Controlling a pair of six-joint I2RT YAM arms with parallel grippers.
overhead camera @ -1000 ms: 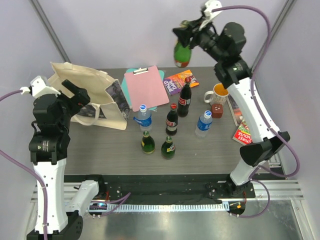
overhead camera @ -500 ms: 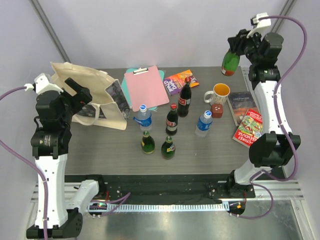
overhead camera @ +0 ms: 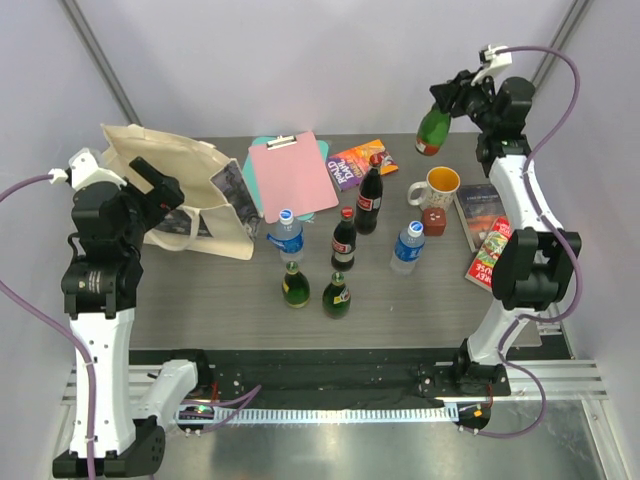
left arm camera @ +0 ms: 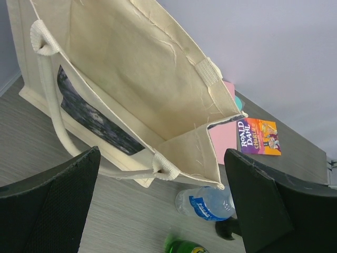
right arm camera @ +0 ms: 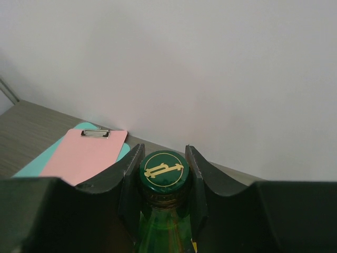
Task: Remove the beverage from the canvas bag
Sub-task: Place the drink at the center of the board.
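Green bottle leftward, above grey table

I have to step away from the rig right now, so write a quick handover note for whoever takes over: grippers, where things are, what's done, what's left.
Left gripper: open, holding nothing, hovering at the mouth of the canvas bag.
Right gripper: shut on the neck of the green bottle, held tilted, high over the far right of the table.
Canvas bag: lying on the table's left side, mouth open; the inside that shows looks empty.
Done: bottle is out of the bag.
Left: probably set it on a free spot and release.
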